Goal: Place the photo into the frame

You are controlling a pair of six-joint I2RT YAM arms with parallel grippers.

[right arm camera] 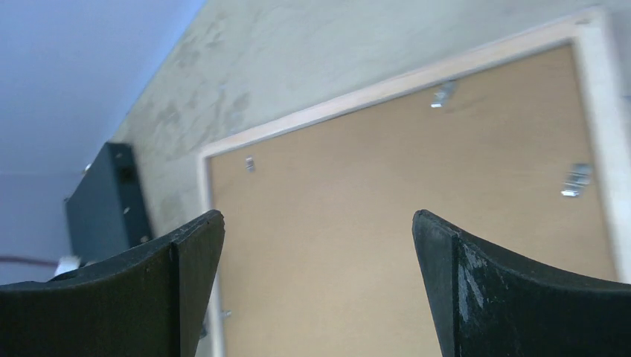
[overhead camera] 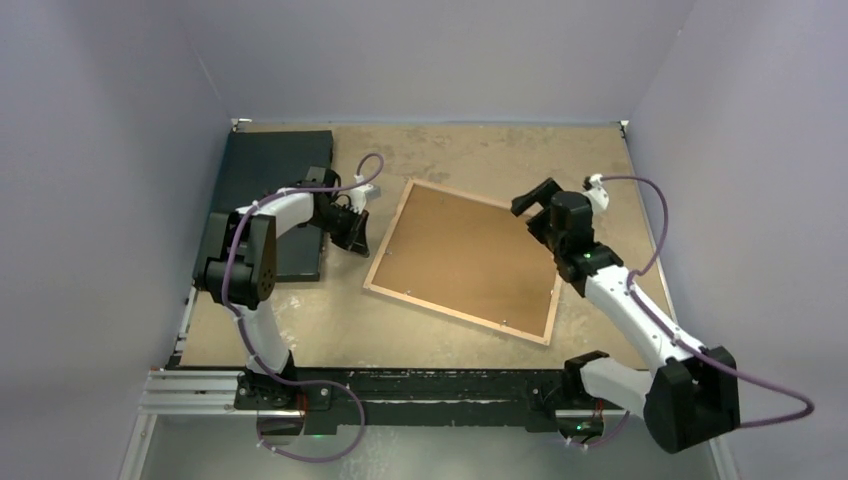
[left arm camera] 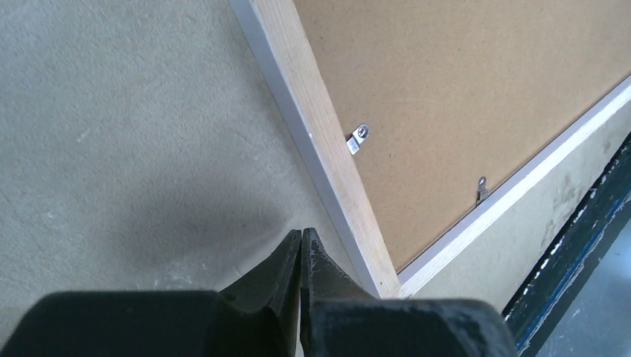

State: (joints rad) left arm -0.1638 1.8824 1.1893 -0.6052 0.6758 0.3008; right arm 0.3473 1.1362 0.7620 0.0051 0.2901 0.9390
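Note:
The frame (overhead camera: 385,243) lies face down in the middle of the table, its light wooden back edges up. A brown fibreboard backing panel (overhead camera: 465,255) fills it, with small metal clips (left arm camera: 358,138) along the rails. The photo is hidden. My left gripper (overhead camera: 357,242) is shut and empty, just off the frame's left rail (left arm camera: 327,141), near a corner. Its tips (left arm camera: 300,234) hover over bare table. My right gripper (overhead camera: 532,212) hangs open above the frame's far right part. In the right wrist view its jaws (right arm camera: 318,219) stand wide over the backing panel (right arm camera: 387,193) with nothing between them.
A flat black board (overhead camera: 270,190) lies at the back left, under the left arm, and shows in the right wrist view (right arm camera: 104,201). The table's black front rail (left arm camera: 580,253) runs close to the frame's near edge. Grey walls enclose the table on three sides.

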